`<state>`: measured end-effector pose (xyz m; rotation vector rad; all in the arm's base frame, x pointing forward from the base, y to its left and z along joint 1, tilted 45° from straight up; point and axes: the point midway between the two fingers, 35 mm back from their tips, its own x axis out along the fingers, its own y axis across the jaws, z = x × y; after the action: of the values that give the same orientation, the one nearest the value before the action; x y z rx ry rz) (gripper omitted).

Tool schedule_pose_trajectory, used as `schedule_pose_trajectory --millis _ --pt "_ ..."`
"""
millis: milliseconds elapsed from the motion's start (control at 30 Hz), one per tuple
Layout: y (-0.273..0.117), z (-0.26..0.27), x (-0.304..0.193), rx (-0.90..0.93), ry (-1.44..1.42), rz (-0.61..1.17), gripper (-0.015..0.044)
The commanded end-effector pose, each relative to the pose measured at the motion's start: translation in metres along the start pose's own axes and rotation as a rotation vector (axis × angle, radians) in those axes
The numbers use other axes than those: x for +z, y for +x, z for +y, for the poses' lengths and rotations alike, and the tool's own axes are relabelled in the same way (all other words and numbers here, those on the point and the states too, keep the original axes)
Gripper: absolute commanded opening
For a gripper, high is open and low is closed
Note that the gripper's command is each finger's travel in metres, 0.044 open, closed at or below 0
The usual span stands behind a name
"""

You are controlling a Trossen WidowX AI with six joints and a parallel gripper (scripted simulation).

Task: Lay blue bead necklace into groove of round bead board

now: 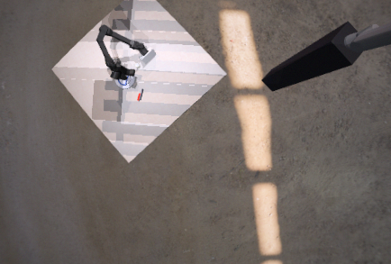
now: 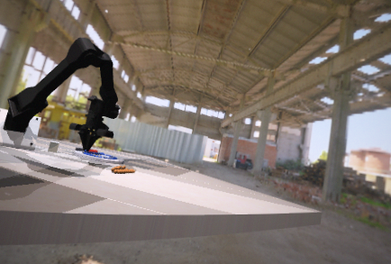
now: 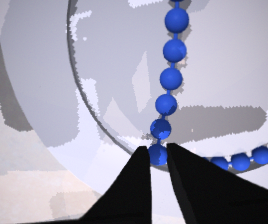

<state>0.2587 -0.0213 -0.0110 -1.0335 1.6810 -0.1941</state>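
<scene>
The round bead board (image 3: 25,107) is pale, with a curved groove line in the wrist view. The blue bead necklace (image 3: 171,79) (image 2: 104,155) lies over it. One run of beads goes straight up the wrist view across the board's inside, away from the groove. Another run curves along the groove at the lower right, partly behind a finger. My gripper (image 3: 156,153) (image 2: 86,150) points down, low at the board's edge, and is shut on a bead where the two runs meet. In the top view the arm partly covers the board and necklace.
A small red and dark object (image 1: 140,97) lies beside the board. An orange-brown object (image 2: 122,169) lies in front of the board in the exterior view. A small pale block (image 2: 53,146) stands between the arm's base and the gripper.
</scene>
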Motion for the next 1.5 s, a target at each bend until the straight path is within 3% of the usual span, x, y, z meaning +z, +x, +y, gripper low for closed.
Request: schedule_pose_trajectory --millis 0,367,933,1467 --pt "-0.0012 0.0048 -0.0022 0.001 0.002 0.000 0.0000" --pt "0.0070 0.0052 -0.0025 0.000 0.002 0.000 0.0000" --pt "0.0025 0.0048 -0.0028 0.001 0.002 0.002 0.0440" --pt "-0.0012 0.0049 -0.0028 0.001 0.002 0.000 0.0440"
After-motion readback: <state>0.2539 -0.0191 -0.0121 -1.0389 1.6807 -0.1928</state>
